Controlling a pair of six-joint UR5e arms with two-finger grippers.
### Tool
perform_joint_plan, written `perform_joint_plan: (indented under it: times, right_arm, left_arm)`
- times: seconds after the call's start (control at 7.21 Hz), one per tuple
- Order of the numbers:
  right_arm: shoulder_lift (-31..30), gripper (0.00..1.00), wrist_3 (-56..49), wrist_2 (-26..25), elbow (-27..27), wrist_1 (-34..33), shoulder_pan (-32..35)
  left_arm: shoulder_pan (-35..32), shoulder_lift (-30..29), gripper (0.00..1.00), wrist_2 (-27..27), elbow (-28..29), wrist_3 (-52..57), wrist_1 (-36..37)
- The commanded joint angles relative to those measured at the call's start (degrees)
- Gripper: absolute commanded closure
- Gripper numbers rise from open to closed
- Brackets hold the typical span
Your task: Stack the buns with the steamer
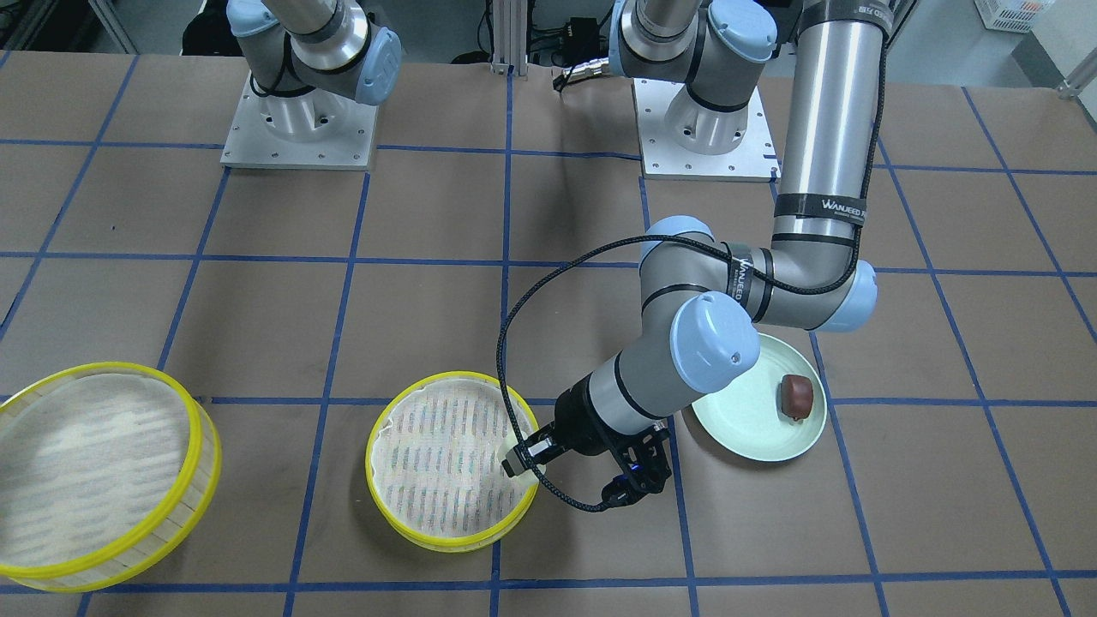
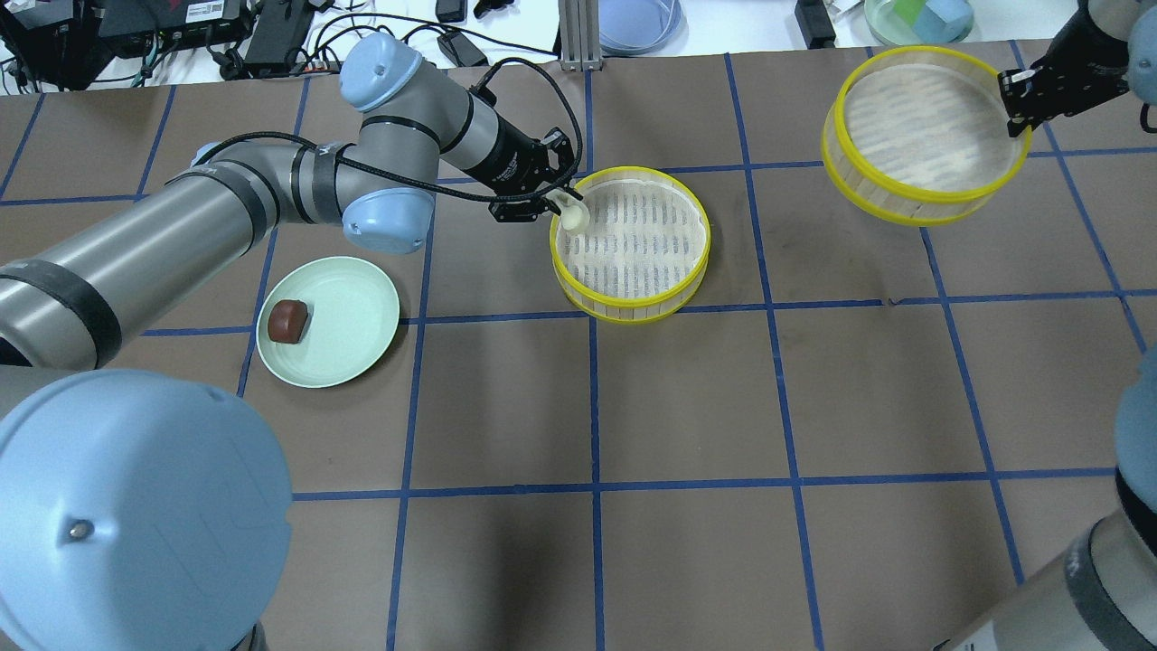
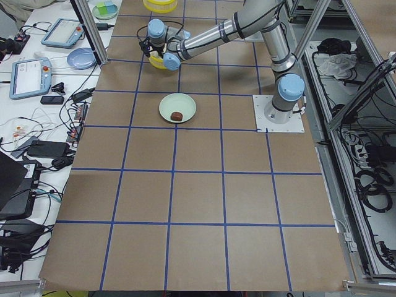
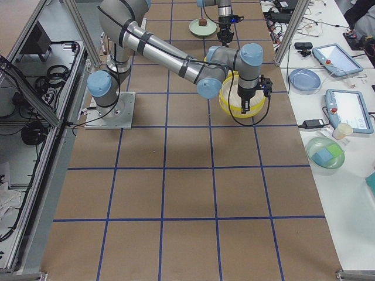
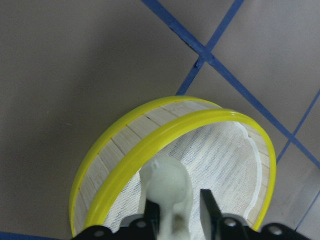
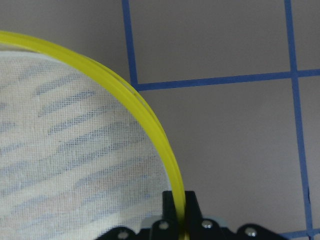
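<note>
My left gripper (image 2: 568,210) is shut on the cream-white bun (image 2: 574,216). It holds the bun just over the left rim of the middle steamer tray (image 2: 633,306), whose floor is bare. The left wrist view shows the bun (image 5: 165,187) between the fingers above that yellow rim (image 5: 200,119). My right gripper (image 2: 1014,98) is shut on the rim of the second steamer tray (image 2: 913,122) at the far right, and that tray looks tilted and lifted. The dark brown bun (image 2: 288,319) lies on the pale green plate (image 2: 352,339) at the left.
Blue tape lines grid the brown table. The two arm bases (image 1: 300,120) stand at the robot's side. A bench with bowls (image 2: 637,18), cables and tablets runs beyond the table's far edge.
</note>
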Motion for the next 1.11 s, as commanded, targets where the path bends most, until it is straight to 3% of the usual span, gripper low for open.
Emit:
perform_joint_plan:
  times: [0.0, 0.28, 0.69, 0.97]
  right_arm:
    - [-2.34, 1.0, 2.63, 0.14, 1.88, 0.09, 1.51]
    - [-2.43, 1.0, 2.64, -0.12, 2.24, 0.09, 1.51]
    - [-2.87, 1.0, 2.64, -0.04, 2.24, 0.09, 1.6]
    - [-3.05, 1.0, 5.77, -0.56, 2.24, 0.0, 5.09]
  left_arm:
    - [-0.78, 0.69, 0.1, 0.01, -1.11, -3.49, 0.15]
    - [-2.45, 0.96, 0.01, -0.07, -1.02, -8.25, 0.32]
    - [-2.9, 0.7, 0.0, -0.07, -1.02, -9.33, 0.32]
    - [0.5, 3.5, 0.02, 0.89, 0.03, -1.56, -0.73]
